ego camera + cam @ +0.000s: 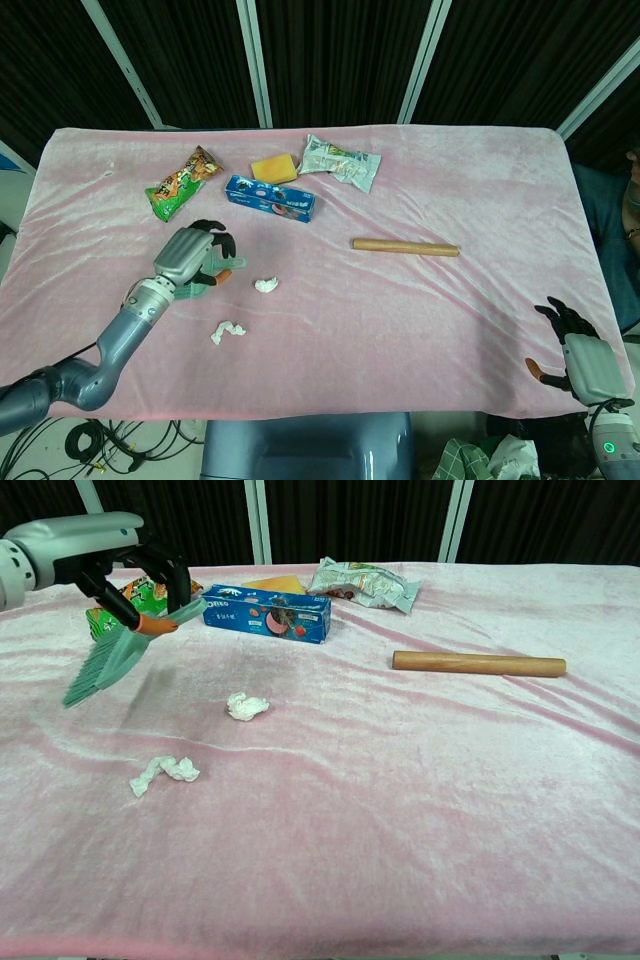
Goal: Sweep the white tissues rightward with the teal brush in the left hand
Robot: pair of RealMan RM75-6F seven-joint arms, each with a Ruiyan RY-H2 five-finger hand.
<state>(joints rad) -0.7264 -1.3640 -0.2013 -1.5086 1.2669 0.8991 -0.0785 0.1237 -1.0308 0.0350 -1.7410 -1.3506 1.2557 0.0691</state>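
Note:
My left hand (130,565) (190,255) grips the teal brush (112,658) by its handle and holds it in the air above the pink cloth, bristles tilted down to the left. In the head view the hand hides most of the brush. One crumpled white tissue (246,706) (265,285) lies right of and below the brush. A second, twisted tissue (163,773) (227,331) lies nearer the front edge. My right hand (578,355) hangs at the table's front right corner, fingers apart and holding nothing.
A blue cookie box (266,613), a green snack bag (181,183), a yellow sponge (273,168) and a silver packet (362,582) sit along the back. A wooden rolling pin (478,663) lies at centre right on the pink cloth (400,800).

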